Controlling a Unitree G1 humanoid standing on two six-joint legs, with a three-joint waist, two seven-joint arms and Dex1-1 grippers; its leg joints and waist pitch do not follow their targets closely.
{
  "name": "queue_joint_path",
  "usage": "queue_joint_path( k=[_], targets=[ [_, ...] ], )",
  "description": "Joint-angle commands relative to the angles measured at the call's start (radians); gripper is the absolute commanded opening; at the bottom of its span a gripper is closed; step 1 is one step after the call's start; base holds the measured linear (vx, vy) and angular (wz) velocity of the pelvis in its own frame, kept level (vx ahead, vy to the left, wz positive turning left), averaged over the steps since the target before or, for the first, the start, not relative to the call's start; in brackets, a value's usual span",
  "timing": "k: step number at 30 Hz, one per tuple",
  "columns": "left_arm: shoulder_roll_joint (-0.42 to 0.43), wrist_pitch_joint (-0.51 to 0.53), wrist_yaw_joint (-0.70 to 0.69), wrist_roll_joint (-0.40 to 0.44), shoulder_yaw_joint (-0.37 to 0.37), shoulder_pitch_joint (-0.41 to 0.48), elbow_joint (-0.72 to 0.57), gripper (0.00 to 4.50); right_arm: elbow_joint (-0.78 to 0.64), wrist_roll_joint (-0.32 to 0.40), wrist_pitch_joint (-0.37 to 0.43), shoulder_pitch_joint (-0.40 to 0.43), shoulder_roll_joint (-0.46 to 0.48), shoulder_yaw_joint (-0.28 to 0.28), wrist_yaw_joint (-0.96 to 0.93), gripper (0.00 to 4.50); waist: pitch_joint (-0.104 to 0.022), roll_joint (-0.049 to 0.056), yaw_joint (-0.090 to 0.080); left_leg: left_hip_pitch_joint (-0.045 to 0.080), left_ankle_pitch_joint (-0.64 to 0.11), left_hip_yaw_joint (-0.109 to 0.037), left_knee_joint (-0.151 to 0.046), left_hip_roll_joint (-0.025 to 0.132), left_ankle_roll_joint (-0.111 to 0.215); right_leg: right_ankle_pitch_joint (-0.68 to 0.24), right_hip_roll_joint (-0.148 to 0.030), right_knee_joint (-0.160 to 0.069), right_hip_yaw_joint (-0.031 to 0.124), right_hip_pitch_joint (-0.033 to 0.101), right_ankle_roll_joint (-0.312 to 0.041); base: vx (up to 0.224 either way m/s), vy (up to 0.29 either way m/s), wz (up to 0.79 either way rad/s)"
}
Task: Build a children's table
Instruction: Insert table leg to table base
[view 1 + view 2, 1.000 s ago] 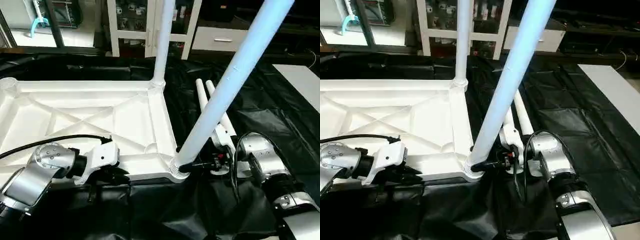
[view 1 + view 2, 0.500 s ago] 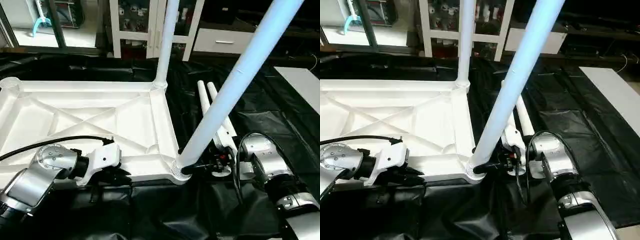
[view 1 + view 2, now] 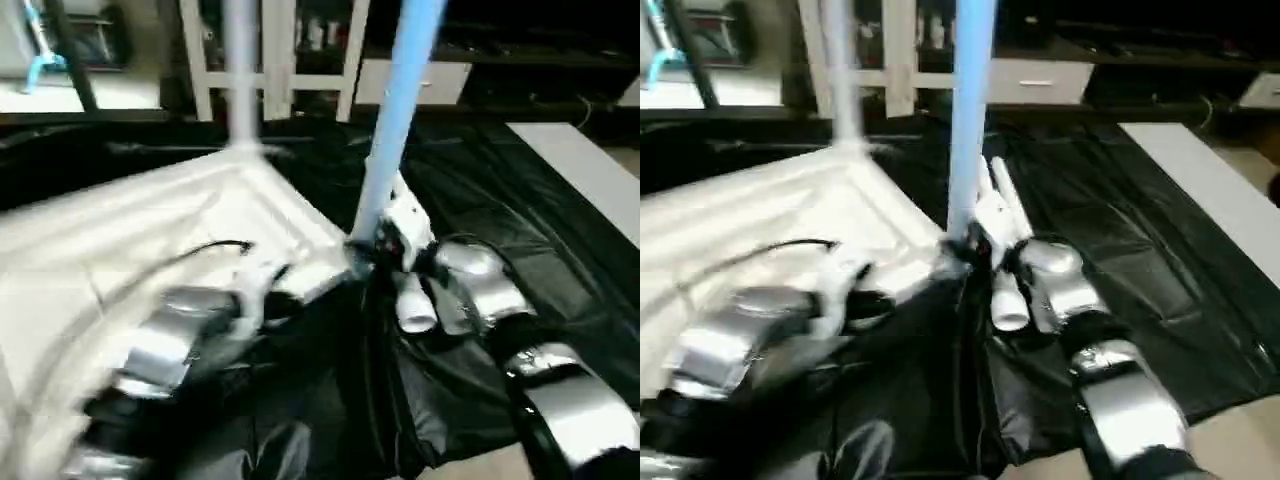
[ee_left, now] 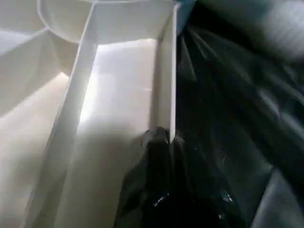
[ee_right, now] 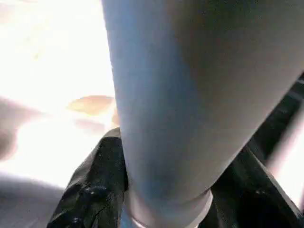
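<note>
Left claw (image 4: pixel 168 142) pinched on the tabletop (image 3: pixel 130 230) rim, right claw (image 5: pixel 166 199) gripping a standing leg (image 3: pixel 395 110) near its corner socket, two loose legs (image 3: pixel 412 300) on black sheet (image 3: pixel 560 250)

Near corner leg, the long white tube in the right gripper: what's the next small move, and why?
Probably keep turning the long white tubular leg into its round corner socket. The right gripper is clamped round the leg's base, and the left gripper pinches the white plastic tabletop's rim to steady it. Whether it is fully seated cannot be told.
</note>
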Motion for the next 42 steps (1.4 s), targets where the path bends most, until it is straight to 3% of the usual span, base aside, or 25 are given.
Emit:
queue_joint_path(
  k=[1,2,3,4,5,6,7,9,12,14,15,16,19,20,22,23,27,31,36,39,41,42],
  targets=[
    [-0.07,0.01,0.075,-0.008,0.037,-0.061,-0.04,0.0,0.17,-0.043,0.156,0.085,0.083,0.054,-0.054,1.98,-0.002,0.012,-0.009,0.01,-0.491,-0.081,-0.096,0.094,-0.069,-0.51,-0.12,-0.129,0.082,-0.038,-0.151,0.0,0.0,0.0],
    [-0.084,0.013,0.08,-0.006,0.028,-0.064,-0.048,0.0,0.178,-0.025,0.163,0.075,0.105,0.035,-0.094,1.98,-0.002,0.014,-0.009,0.007,-0.489,-0.083,-0.098,0.094,-0.065,-0.513,-0.119,-0.13,0.082,-0.037,-0.145,0.0,0.0,0.0],
    [-0.099,0.012,0.088,-0.009,0.025,-0.068,-0.057,0.0,0.187,0.013,0.169,0.06,0.136,0.0,-0.135,1.98,-0.004,0.004,-0.013,0.001,-0.482,-0.084,-0.102,0.095,-0.062,-0.499,-0.117,-0.128,0.083,-0.036,-0.138,0.0,0.0,0.0],
    [-0.097,0.015,0.085,-0.011,0.024,-0.068,-0.061,0.0,0.188,0.02,0.167,0.056,0.143,-0.007,-0.139,1.98,-0.013,0.013,-0.008,-0.004,-0.439,-0.086,-0.104,0.097,-0.061,-0.427,-0.116,-0.121,0.081,-0.029,-0.141,0.0,0.0,0.0],
    [-0.096,0.016,0.084,-0.012,0.024,-0.068,-0.063,0.0,0.188,0.023,0.166,0.054,0.146,-0.01,-0.141,1.98,-0.013,0.013,-0.008,-0.004,-0.439,-0.086,-0.104,0.097,-0.061,-0.427,-0.116,-0.121,0.081,-0.029,-0.141,0.0,0.0,0.0],
    [-0.095,0.034,0.088,-0.012,0.027,-0.069,-0.072,0.0,0.191,0.022,0.161,0.049,0.153,-0.019,-0.147,1.98,-0.013,0.015,-0.011,-0.01,-0.391,-0.079,-0.108,0.101,-0.057,-0.28,-0.108,-0.109,0.078,-0.028,-0.17,0.0,0.0,0.0],
    [-0.087,0.049,0.095,-0.01,0.028,-0.069,-0.079,0.0,0.194,0.017,0.152,0.045,0.16,-0.03,-0.144,1.98,-0.011,0.012,-0.013,-0.01,-0.393,-0.077,-0.109,0.101,-0.055,-0.263,-0.107,-0.109,0.077,-0.029,-0.178,0.0,0.0,0.0],
    [-0.059,0.062,0.107,-0.006,0.039,-0.063,-0.085,0.0,0.198,0.011,0.14,0.036,0.162,-0.049,-0.128,1.98,-0.01,0.014,-0.015,-0.007,-0.405,-0.075,-0.108,0.1,-0.055,-0.256,-0.109,-0.108,0.077,-0.031,-0.193,0.0,0.0,0.0],
    [-0.03,0.043,0.09,-0.006,0.028,-0.051,-0.1,0.0,0.198,0.042,0.119,0.027,0.162,-0.082,-0.081,1.98,-0.01,0.017,-0.023,-0.007,-0.424,-0.077,-0.108,0.099,-0.053,-0.299,-0.112,-0.115,0.077,-0.032,-0.188,0.0,0.0,0.0],
    [0.087,-0.067,-0.053,-0.01,-0.06,-0.002,-0.139,0.0,0.184,0.06,0.132,0.025,0.137,-0.087,0.052,1.97,-0.011,0.016,-0.024,-0.01,-0.411,-0.076,-0.11,0.1,-0.047,-0.284,-0.111,-0.116,0.078,-0.032,-0.187,0.0,0.0,0.0],
    [0.089,-0.069,-0.056,-0.01,-0.061,-0.001,-0.14,0.0,0.184,0.06,0.133,0.025,0.137,-0.087,0.054,1.97,-0.012,0.017,-0.021,-0.013,-0.402,-0.08,-0.109,0.099,-0.039,-0.278,-0.113,-0.116,0.077,-0.03,-0.185,0.0,0.0,0.0],
    [0.13,-0.111,-0.108,-0.011,-0.09,0.017,-0.154,0.0,0.177,0.065,0.138,0.027,0.128,-0.086,0.103,1.97,-0.02,0.019,-0.026,-0.028,-0.313,-0.077,-0.11,0.102,-0.019,-0.159,-0.111,-0.099,0.075,-0.013,-0.211,0.0,0.0,0.0],
    [0.26,-0.22,-0.258,-0.028,-0.117,0.077,-0.184,0.0,0.121,0.06,0.167,0.058,0.072,-0.046,0.393,1.96,-0.015,0.022,-0.021,-0.026,-0.242,-0.064,-0.104,0.103,0.041,-0.05,-0.107,-0.093,0.073,-0.013,-0.258,0.0,0.0,0.0],
    [0.264,-0.224,-0.263,-0.029,-0.116,0.079,-0.184,0.0,0.119,0.059,0.167,0.06,0.069,-0.044,0.404,1.96,-0.017,0.026,-0.018,-0.016,-0.224,-0.059,-0.103,0.107,0.037,-0.036,-0.106,-0.091,0.073,-0.017,-0.274,0.0,0.0,0.0],
    [0.334,-0.293,-0.347,-0.046,-0.099,0.107,-0.18,0.0,0.069,0.053,0.176,0.093,0.011,-0.003,0.597,1.96,-0.017,0.025,-0.013,-0.016,-0.201,-0.058,-0.102,0.105,0.044,-0.021,-0.105,-0.089,0.071,-0.012,-0.286,0.0,0.0,0.0],
    [0.382,-0.341,-0.407,-0.066,-0.068,0.125,-0.165,0.0,0.017,0.05,0.186,0.127,-0.053,0.038,0.75,1.96,-0.016,0.025,-0.007,-0.009,-0.189,-0.055,-0.1,0.104,0.055,-0.006,-0.099,-0.089,0.068,-0.012,-0.278,0.0,0.0,0.0],
    [0.441,-0.393,-0.456,-0.09,-0.038,0.129,-0.12,0.0,-0.028,0.026,0.174,0.162,-0.143,0.099,0.908,1.96,-0.017,0.025,0.007,0.004,-0.157,-0.046,-0.098,0.105,0.046,0.013,-0.1,-0.084,0.071,-0.017,-0.292,0.0,0.0,0.0],
    [0.488,-0.447,-0.529,-0.123,-0.013,0.135,-0.08,0.0,-0.069,-0.011,0.151,0.184,-0.221,0.14,1.027,1.96,-0.019,0.025,0.016,0.0,-0.127,-0.045,-0.095,0.103,0.049,0.024,-0.102,-0.082,0.071,-0.008,-0.297,0.0,0.0,0.0],
    [0.486,-0.481,-0.548,-0.135,0.003,0.13,-0.059,0.0,-0.168,0.049,0.204,0.22,-0.267,0.189,1.057,1.95,-0.021,0.02,0.027,0.0,-0.122,-0.042,-0.095,0.107,0.043,0.009,-0.103,-0.079,0.072,-0.006,-0.296,0.0,0.0,0.0],
    [0.477,-0.493,-0.545,-0.142,0.005,0.122,-0.034,0.0,-0.221,0.089,0.22,0.252,-0.287,0.228,1.057,1.95,-0.021,0.02,0.031,0.003,-0.141,-0.04,-0.094,0.106,0.037,-0.027,-0.104,-0.084,0.076,-0.009,-0.291,0.0,0.0,0.0],
    [0.478,-0.5,-0.544,-0.14,0.001,0.119,-0.023,0.0,-0.229,0.093,0.214,0.261,-0.291,0.236,1.057,1.95,-0.017,0.017,0.029,0.0,-0.181,-0.039,-0.096,0.106,0.024,-0.098,-0.105,-0.09,0.079,-0.011,-0.283,0.0,0.0,0.0],
    [0.479,-0.505,-0.541,-0.135,-0.004,0.113,-0.012,0.0,-0.22,0.072,0.167,0.278,-0.288,0.239,1.057,1.95,-0.016,0.017,0.029,0.002,-0.21,-0.04,-0.097,0.106,0.012,-0.154,-0.107,-0.096,0.08,-0.014,-0.273,0.0,0.0,0.0]
  ],
)
